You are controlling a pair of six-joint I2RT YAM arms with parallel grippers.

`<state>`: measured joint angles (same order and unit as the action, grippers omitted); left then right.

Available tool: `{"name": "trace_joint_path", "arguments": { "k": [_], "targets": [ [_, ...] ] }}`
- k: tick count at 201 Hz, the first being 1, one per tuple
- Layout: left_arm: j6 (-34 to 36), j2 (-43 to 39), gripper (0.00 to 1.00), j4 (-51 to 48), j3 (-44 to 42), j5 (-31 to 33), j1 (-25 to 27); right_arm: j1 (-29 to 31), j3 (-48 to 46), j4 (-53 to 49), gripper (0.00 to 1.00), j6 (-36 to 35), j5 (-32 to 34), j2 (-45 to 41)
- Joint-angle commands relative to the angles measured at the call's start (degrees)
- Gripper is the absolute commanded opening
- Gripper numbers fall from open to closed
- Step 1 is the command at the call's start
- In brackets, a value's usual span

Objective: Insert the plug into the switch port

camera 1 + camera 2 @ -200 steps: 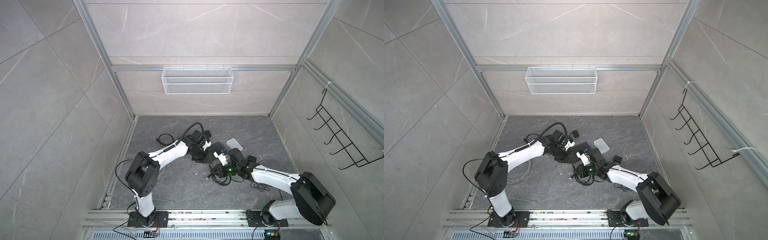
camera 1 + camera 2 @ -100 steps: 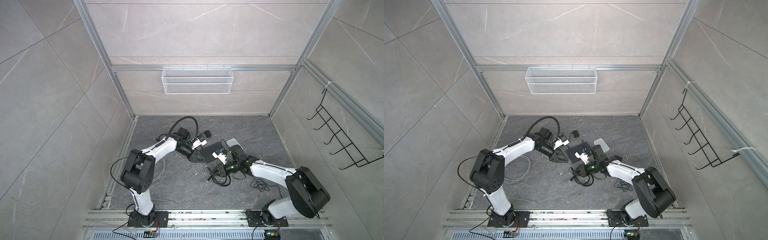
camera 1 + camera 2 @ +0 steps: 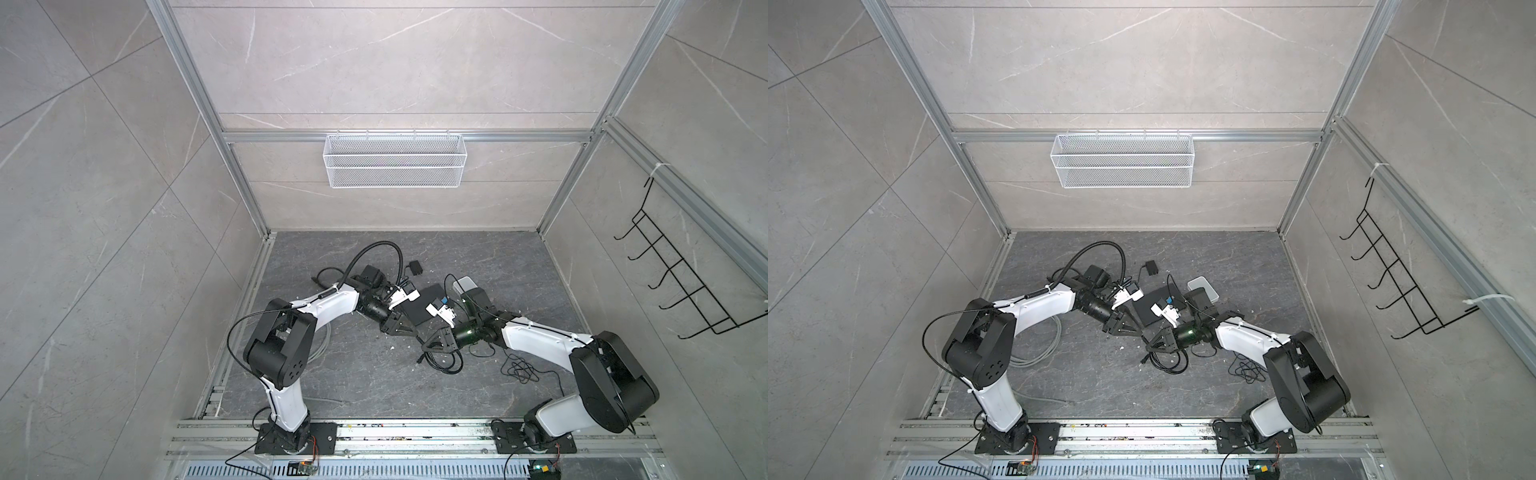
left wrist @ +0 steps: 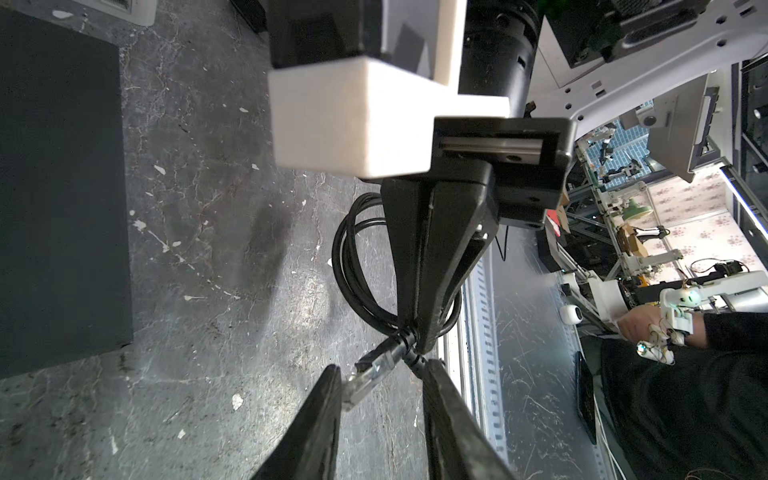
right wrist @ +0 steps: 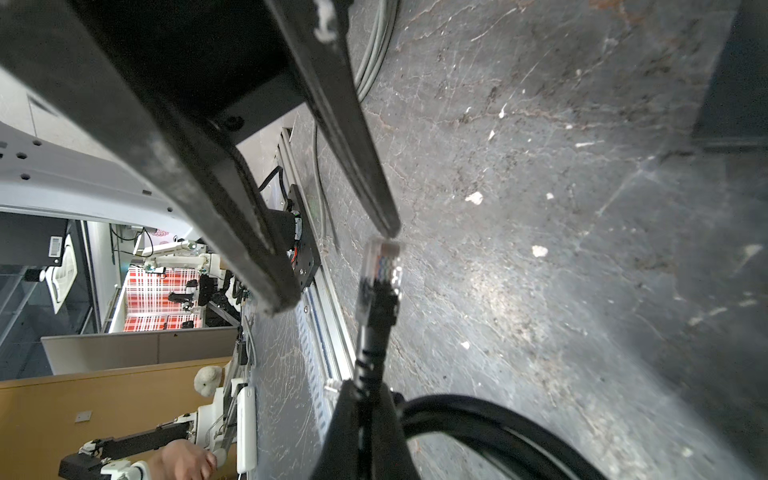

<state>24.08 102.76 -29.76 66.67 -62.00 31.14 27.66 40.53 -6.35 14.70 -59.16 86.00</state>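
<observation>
Clear-tipped black cable plug (image 4: 366, 375), pinched by the right gripper (image 4: 419, 343), sits between spread fingers (image 4: 322, 411) of the left gripper (image 4: 382, 370); seemingly a handover, left should close next.

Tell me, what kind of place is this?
Probably a robot test booth in a lab: a left arm and right arm are bolted to a metal rail inside framed grey walls, and more robot benches show beyond in the left wrist view.
</observation>
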Motion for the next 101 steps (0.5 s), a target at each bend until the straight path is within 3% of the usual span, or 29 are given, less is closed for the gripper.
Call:
{"name": "trace_joint_path", "arguments": {
  "k": [1, 101],
  "targets": [
    [-0.56, -0.57, 0.36, 2.16, -0.26, -2.68, 0.1, -0.22, 2.09, -1.03, 0.04, -1.58, -2.92, 0.66],
    [-2.71, -0.88, 0.36, 4.62, -2.56, -1.55, 0.07, -0.94, 2.61, 0.38, 0.04, -0.68, -6.58, 1.41]
  ]
}}
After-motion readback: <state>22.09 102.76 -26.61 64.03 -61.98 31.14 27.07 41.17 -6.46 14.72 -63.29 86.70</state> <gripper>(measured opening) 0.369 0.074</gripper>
